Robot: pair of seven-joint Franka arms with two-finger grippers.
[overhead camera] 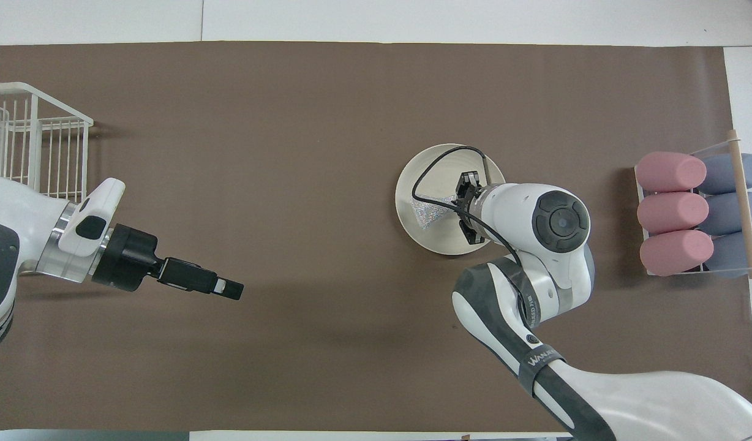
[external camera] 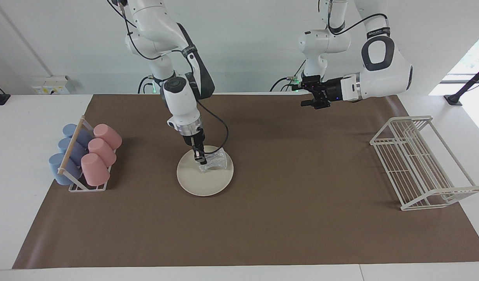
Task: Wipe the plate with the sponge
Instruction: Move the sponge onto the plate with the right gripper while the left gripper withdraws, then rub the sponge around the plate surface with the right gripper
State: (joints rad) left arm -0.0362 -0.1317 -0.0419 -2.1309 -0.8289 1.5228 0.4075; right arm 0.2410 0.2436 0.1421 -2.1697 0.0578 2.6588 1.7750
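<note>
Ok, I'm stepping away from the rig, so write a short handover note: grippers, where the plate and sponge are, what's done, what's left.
Right gripper: shut on the sponge, holding it down on the plate.
Left gripper: empty, jaws open, moving in the air over the mat on the white wire rack's side.
Plate: on the mat, toward the right arm's end, but well clear of the cup rack.
Done: sponge brought onto the plate.
Left: wipe across the plate; how much is already wiped cannot be told.

A robotics lab is being shown. Two white arms are mounted at a white table [external camera: 25, 164] covered by a brown mat [external camera: 286, 218], against bare walls.
</note>
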